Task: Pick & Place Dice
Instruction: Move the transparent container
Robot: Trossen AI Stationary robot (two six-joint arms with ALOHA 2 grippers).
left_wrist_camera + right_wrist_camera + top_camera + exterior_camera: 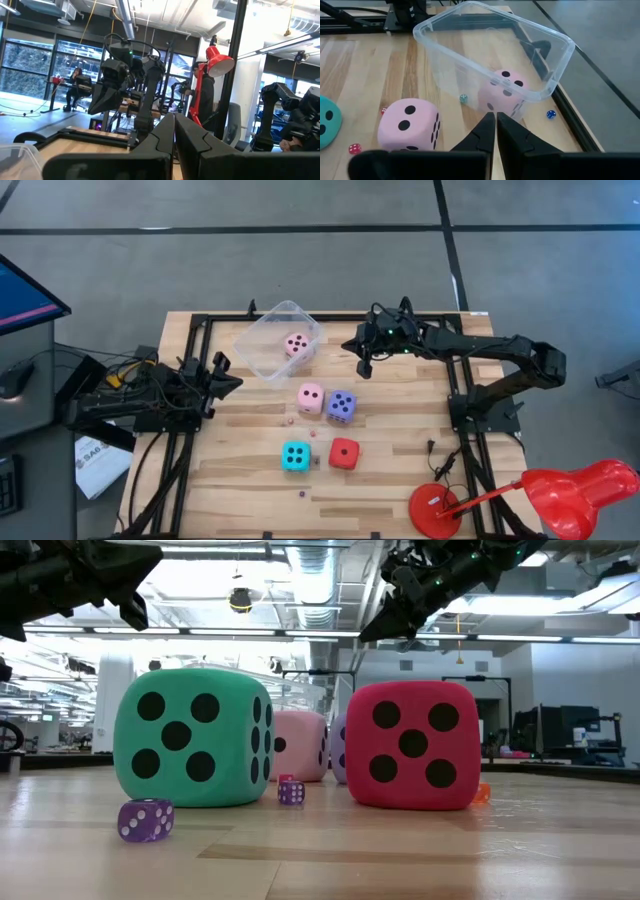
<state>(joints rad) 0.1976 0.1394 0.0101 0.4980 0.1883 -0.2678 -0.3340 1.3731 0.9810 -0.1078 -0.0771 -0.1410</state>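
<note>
One pale pink die (pixel 297 344) lies inside the clear plastic tub (pixel 262 345) at the table's far side; it also shows in the right wrist view (pixel 502 92). The second pale pink die (pixel 311 397) (pixel 409 125), the violet-blue die (pixel 341 406), the cyan die (pixel 295 456) and the red die (pixel 344 453) rest on the wooden table. My right gripper (pixel 364 366) (pixel 495 131) hangs shut and empty above the table, right of the tub. My left gripper (pixel 228 379) (pixel 174 131) is shut and empty at the table's left.
Several tiny dice lie scattered on the table, such as a purple one (pixel 145 819) near the front. A red desk lamp (pixel 560 495) stands at the near right corner. Black frame rails (pixel 330 316) run along the table's edges.
</note>
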